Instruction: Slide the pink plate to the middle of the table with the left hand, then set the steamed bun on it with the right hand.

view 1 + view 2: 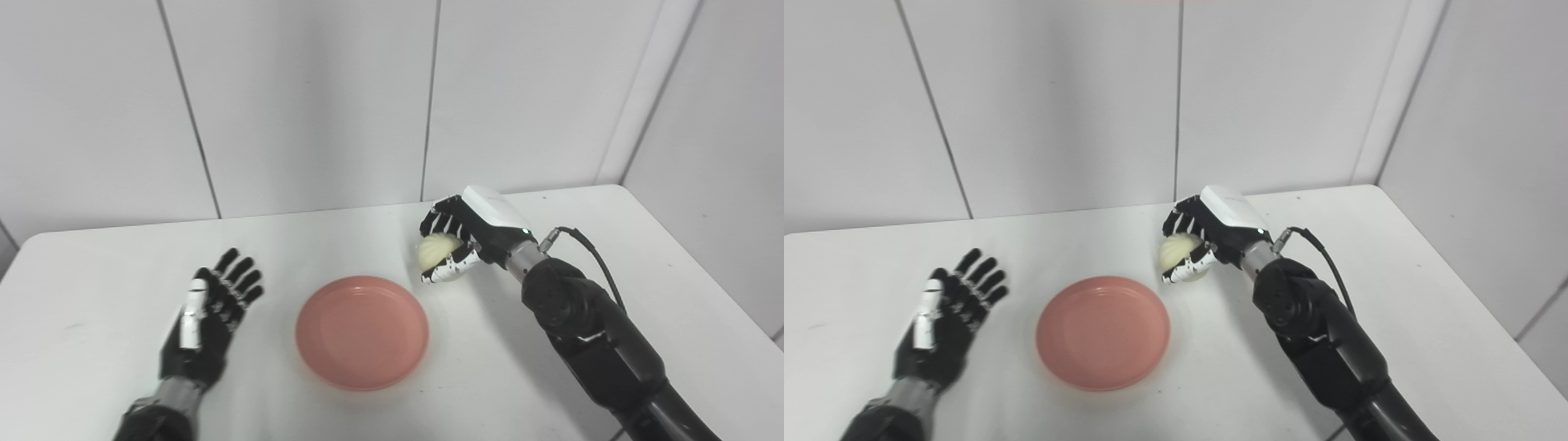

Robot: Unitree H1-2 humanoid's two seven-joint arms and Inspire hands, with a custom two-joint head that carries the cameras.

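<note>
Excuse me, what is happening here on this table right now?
The robot's right hand is closed around a steamed bun, holding it just beyond the right edge of the pink plate. The plate sits empty near the middle of the white table. The left hand is open, holds nothing and stays apart from the plate on its left side.

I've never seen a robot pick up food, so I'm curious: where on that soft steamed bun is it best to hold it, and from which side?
Around its rounded middle, coming from the right. The steamed bun is a smooth dome without a handle or edge, so wrapping suits it. The right hand does this: fingers curl around the far side, thumb on the near side. The pink plate lies empty to its left.
</note>
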